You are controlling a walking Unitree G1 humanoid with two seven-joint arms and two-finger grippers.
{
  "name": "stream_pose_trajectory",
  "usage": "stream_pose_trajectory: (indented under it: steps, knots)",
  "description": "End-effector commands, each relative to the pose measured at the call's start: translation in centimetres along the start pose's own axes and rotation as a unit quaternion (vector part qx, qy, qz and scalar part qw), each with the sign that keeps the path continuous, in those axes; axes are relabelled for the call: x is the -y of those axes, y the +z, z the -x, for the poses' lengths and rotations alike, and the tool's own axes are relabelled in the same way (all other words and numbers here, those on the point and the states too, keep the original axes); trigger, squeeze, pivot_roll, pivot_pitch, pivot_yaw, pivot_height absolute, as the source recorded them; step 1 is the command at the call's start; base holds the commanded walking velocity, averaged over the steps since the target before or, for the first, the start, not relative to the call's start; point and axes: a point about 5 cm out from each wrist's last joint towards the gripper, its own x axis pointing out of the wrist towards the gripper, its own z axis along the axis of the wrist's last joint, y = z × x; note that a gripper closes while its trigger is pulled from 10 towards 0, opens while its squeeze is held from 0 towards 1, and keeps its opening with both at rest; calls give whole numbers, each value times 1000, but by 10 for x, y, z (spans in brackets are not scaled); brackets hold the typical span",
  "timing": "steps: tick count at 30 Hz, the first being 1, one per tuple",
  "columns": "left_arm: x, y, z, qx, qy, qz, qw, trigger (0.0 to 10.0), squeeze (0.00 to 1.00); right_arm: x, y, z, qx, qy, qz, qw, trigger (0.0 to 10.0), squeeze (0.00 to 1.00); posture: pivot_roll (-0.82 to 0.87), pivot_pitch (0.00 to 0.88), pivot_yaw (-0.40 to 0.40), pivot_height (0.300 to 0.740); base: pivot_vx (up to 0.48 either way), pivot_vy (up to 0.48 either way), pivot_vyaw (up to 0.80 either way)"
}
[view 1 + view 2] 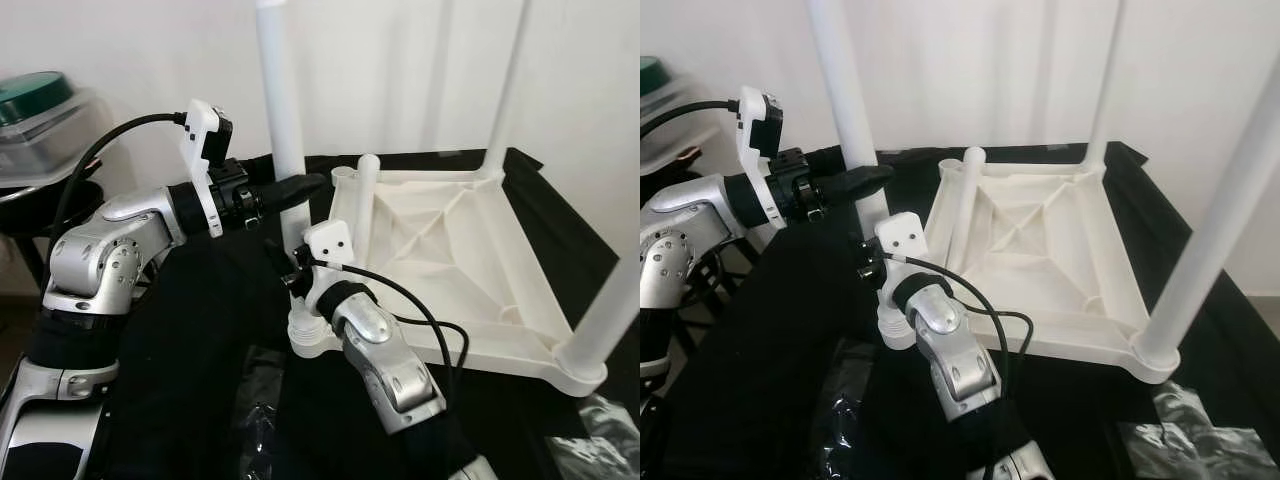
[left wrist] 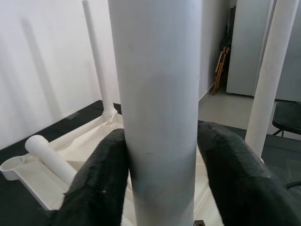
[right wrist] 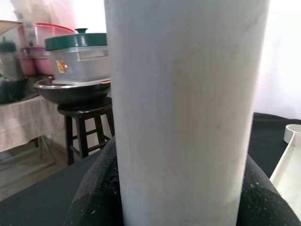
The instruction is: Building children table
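The right tool [image 1: 290,272] is nearest, low on the near-left leg [image 1: 283,120], its black fingers [image 3: 94,193] pinching the white tube just above the corner socket [image 1: 305,335] of the tabletop [image 1: 450,260]. The socket's ribbed collar shows beside the right wrist, at the near-left corner of the slab.

Higher on the same leg, the left tool [image 1: 300,187] comes in from the left, and its two fingers [image 2: 101,183] press on either side of the tube, so both tools grip one leg, the left above the right.

The tabletop lies upside down on a bench [image 1: 200,400] draped in black cloth, its ribbed underside facing up. At the near-right corner another leg [image 1: 610,310] stands upright in its socket, and a third leg [image 1: 505,90] rises at the far-right corner. A fourth leg [image 1: 362,205] lies loose, leaning across the far-left part of the slab beside an open socket [image 1: 343,175]. Crumpled clear plastic [image 1: 1185,430] lies on the cloth near the near-right corner.

Far left, off the bench, a lidded container [image 1: 40,120] with a green top sits on what looks like a dark bowl on a stool [image 3: 87,122].
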Motion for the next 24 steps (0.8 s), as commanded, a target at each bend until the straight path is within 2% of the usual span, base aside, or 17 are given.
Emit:
stream_pose_trajectory:
  steps: [1,2,3,4,5,9,10,11,14,16,17,18,20,21,22,23,24]
  knots:
    - [-1,4,0,9,1,1,1000,0,0,-21,-45,9,-115,-8,-66,991,0,0,-6,0,64,740,0,0,0]
    - [-1,5,0,9,-1,1,1000,0,0,-22,-43,8,-112,-3,-67,991,0,0,-6,0,64,740,0,0,0]
    - [-1,5,0,9,-1,2,1000,0,0,-20,-38,7,-102,6,-63,993,7451,0,-7,0,65,740,0,0,0]
    - [-1,5,0,9,-1,2,1000,0,0,-20,-38,7,-102,6,-63,993,7451,0,-7,0,65,740,0,0,0]
    - [-1,3,0,7,-4,4,1000,0,0,-13,-30,3,-88,19,-50,995,10000,0,-9,0,66,740,0,0,0]
    - [1,1,0,4,-8,7,1000,0,0,4,-21,-1,-78,19,-33,996,10000,0,-7,2,64,740,0,0,0]
    - [2,1,0,4,-9,7,1000,0,0,9,-17,-2,-71,31,-36,996,10000,216,-6,2,64,740,0,0,0]
    - [2,1,0,5,-10,8,1000,0,0,13,-12,-3,-66,45,-37,996,10000,1000,-5,2,63,740,0,0,0]
    - [3,1,0,4,-11,9,1000,0,0,22,-1,-6,-46,84,-34,995,10000,1000,1,4,60,740,0,0,0]
    - [3,1,0,4,-11,9,1000,0,0,22,-1,-6,-46,84,-34,995,10000,1000,1,4,60,740,0,0,0]
    - [3,2,1,4,-12,8,1000,0,0,31,9,-10,-29,127,-22,991,10000,1000,1,4,60,740,0,0,0]
    - [3,2,1,4,-12,8,1000,0,0,31,9,-10,-29,127,-22,991,10000,1000,1,4,60,740,0,0,0]
    - [5,2,1,2,-17,7,1000,0,0,55,28,-13,-2,238,29,971,10000,1000,9,6,60,740,0,0,0]
    - [5,2,1,2,-19,6,1000,0,0,63,32,-14,-1,266,46,963,10000,1000,9,6,60,740,0,0,0]
    - [5,2,1,2,-19,6,1000,0,0,63,32,-14,-1,266,46,963,10000,1000,9,6,60,740,0,0,0]
    - [6,2,1,1,-22,7,1000,0,0,70,35,-15,-3,286,57,957,10000,949,13,4,59,740,0,0,0]
    - [8,1,1,0,-26,8,1000,0,0,79,41,-19,-7,300,63,952,10000,0,16,5,57,740,0,0,0]
